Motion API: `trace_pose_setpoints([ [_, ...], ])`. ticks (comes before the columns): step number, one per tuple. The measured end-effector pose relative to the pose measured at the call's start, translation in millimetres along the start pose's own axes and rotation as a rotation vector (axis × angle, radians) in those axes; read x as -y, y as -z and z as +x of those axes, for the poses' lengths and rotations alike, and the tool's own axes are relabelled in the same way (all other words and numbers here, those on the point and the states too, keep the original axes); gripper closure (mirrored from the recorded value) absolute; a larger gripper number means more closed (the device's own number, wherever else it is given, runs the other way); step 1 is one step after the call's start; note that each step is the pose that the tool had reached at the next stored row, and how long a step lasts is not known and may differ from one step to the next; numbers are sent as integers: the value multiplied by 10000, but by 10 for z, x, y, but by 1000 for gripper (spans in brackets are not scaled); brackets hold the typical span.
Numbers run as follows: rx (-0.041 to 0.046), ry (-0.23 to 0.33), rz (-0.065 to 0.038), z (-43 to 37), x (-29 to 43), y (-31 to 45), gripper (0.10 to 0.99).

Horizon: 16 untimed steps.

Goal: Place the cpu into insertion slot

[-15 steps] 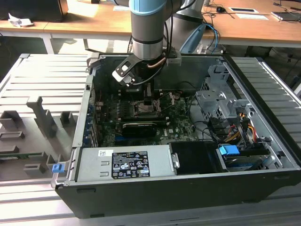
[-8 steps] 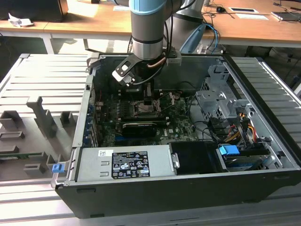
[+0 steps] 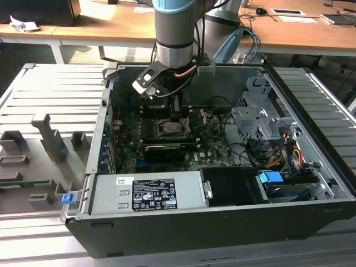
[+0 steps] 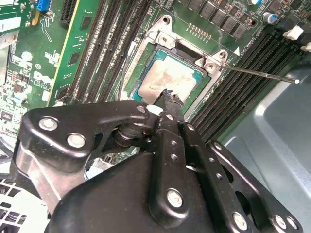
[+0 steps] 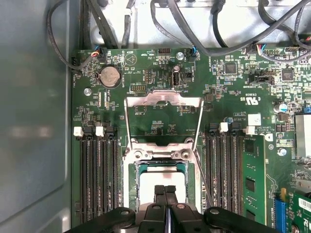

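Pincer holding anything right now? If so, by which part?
Nothing looks gripped: the pincer is shut, tips at one edge of the cpu, which lies in the insertion slot.

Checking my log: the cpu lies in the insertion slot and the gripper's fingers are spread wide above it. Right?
No. The cpu does lie in the insertion slot, but the gripper is shut, fingers together, above it, as the first wrist view shows.

Robotics lab or workshop, open computer case (image 3: pixel 222 239) on slotted aluminium tabletop (image 3: pixel 55 83), grey fixture blocks (image 3: pixel 50 136), wooden desks (image 3: pixel 300 39) behind.
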<state>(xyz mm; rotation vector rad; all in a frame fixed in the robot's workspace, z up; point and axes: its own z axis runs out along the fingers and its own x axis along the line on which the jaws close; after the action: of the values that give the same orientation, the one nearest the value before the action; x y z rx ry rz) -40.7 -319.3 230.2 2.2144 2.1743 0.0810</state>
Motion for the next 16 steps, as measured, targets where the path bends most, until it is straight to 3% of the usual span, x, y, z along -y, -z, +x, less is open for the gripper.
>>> trace_pose_setpoints([
  [16, 2, 1, 1, 3, -2, 35, 980],
])
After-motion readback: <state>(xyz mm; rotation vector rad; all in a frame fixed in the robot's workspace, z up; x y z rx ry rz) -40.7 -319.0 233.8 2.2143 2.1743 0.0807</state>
